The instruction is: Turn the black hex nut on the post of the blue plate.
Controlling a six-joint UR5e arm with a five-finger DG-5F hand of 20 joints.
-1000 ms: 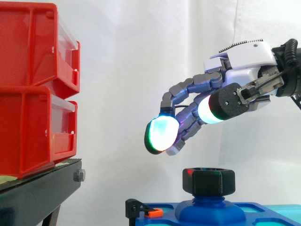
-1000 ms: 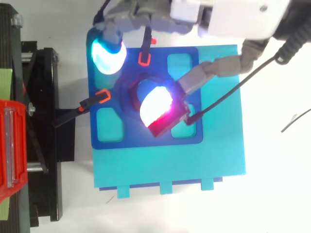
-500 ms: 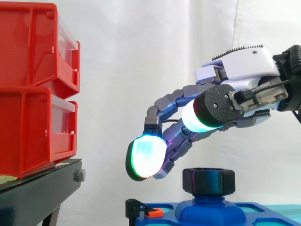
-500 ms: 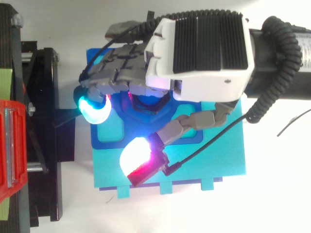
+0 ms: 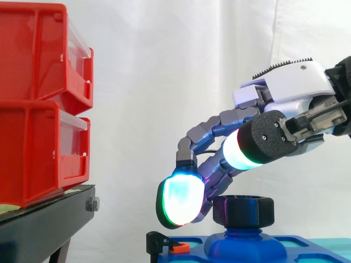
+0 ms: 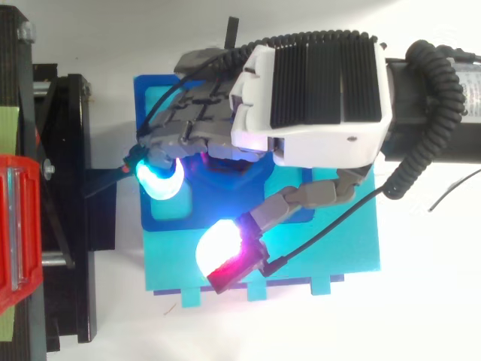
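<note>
Faceted black hex nut point(image 5: 243, 211) beneath arched hand point(image 5: 285, 82).

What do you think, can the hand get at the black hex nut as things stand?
Probably yes. The hand hangs just above the black hex nut, with one glowing fingertip down level with the nut beside it. Nothing seems to lie between the hand and the nut.

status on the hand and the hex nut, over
Hand open, fingers arched down beside black hex nut, no grip visible. Nut sits on post of blue plate. Nothing between hand and nut.
</note>
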